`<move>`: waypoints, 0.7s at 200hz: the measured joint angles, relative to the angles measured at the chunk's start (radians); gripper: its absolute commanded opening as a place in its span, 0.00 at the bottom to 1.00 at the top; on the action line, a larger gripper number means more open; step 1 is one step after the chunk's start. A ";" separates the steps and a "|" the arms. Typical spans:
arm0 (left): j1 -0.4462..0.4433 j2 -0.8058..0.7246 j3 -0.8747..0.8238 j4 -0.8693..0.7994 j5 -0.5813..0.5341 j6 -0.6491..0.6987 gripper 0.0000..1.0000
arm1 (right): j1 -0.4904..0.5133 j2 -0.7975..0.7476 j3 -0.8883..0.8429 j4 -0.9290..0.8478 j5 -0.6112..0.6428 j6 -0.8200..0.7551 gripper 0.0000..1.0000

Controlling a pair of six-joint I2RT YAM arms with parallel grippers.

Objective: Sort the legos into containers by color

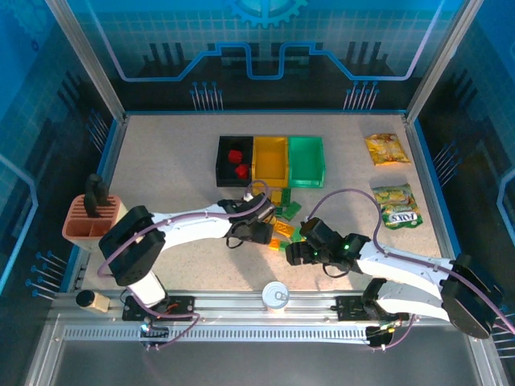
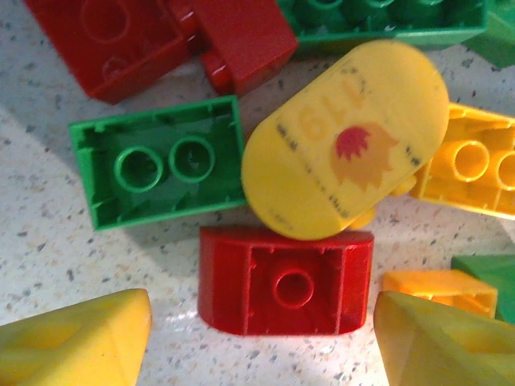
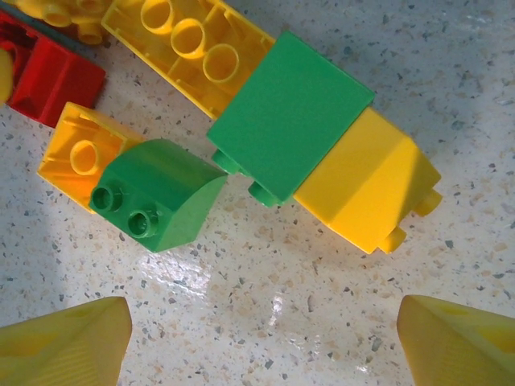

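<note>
Three containers stand in a row at mid-table: black with red legos inside, yellow and green. A loose pile of legos lies in front of them. My left gripper is open and low over the pile. An upside-down red rounded brick lies between its fingertips, clear of both. A yellow oval brick leans on the red one. My right gripper is open over bare table, just short of a green curved brick.
Round the red brick lie a hollow green brick, red bricks and a yellow one. By the right gripper lie a green flat brick and a yellow brick. Snack packets lie right, a terracotta holder left.
</note>
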 measured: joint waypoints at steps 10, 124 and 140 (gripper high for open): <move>0.000 0.016 0.014 0.000 0.000 0.001 0.74 | 0.000 -0.003 0.000 0.000 0.003 0.000 0.87; 0.000 0.090 0.042 0.004 0.019 0.001 0.74 | 0.000 0.006 0.000 0.001 0.018 0.000 0.87; 0.000 0.114 0.042 0.003 0.024 0.002 0.74 | 0.000 0.006 0.000 0.001 0.018 0.000 0.87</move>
